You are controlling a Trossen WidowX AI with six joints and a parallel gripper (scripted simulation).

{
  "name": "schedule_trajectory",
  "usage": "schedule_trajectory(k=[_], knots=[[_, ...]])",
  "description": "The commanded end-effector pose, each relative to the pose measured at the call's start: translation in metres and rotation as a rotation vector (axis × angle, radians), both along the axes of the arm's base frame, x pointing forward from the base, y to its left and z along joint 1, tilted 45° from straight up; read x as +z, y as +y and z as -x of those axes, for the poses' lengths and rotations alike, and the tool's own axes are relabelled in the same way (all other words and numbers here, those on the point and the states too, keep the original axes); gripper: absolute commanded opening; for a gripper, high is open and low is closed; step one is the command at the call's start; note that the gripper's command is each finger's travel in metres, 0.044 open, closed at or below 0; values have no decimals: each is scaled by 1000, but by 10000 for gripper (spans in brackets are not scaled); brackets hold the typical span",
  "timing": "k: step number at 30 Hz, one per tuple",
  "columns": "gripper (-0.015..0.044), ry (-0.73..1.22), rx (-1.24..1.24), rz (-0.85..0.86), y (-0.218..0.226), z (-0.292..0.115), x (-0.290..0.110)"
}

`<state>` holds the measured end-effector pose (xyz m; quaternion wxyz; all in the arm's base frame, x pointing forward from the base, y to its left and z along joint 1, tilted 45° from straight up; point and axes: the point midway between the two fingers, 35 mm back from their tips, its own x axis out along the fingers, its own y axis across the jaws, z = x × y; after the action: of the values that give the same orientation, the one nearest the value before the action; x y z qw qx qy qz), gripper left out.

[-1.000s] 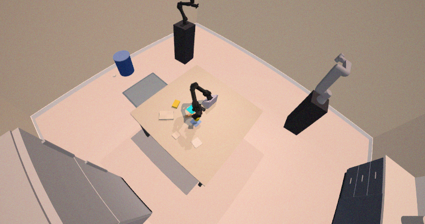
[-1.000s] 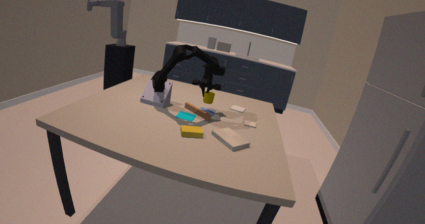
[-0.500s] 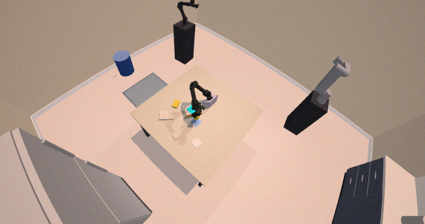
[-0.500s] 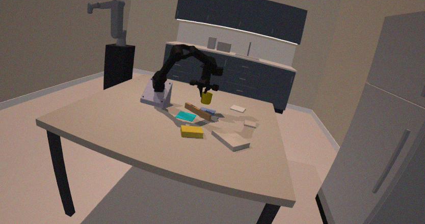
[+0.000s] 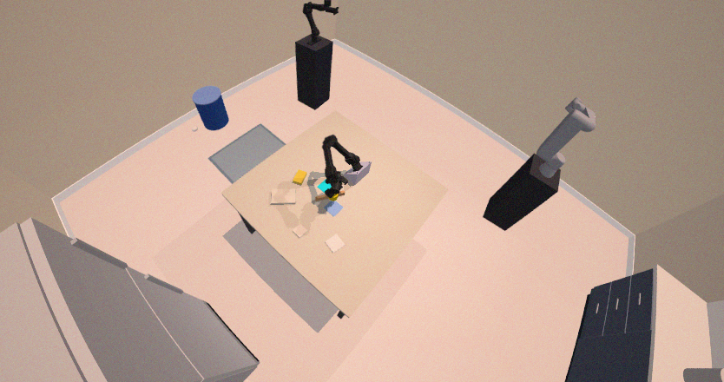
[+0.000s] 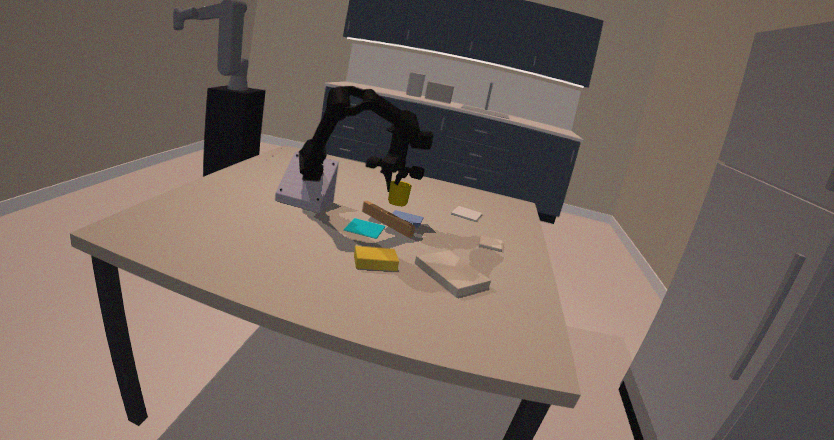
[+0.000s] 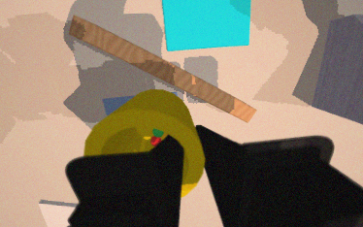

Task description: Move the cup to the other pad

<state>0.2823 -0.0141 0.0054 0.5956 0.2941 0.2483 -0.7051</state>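
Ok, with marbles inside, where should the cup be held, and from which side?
By its rim wall, from above, as the gripper has it now: one finger inside the yellow cup, the other outside. The cup stands mouth up, with the marbles low inside, so a top-down pinch likely keeps it upright over the wooden bar.
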Motion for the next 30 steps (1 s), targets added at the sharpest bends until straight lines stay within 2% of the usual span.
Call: schedule_trajectory(k=[1,30], knots=[[0,-5,5,2,-4,3,6],[0,-3,5,3,-31,34,39]])
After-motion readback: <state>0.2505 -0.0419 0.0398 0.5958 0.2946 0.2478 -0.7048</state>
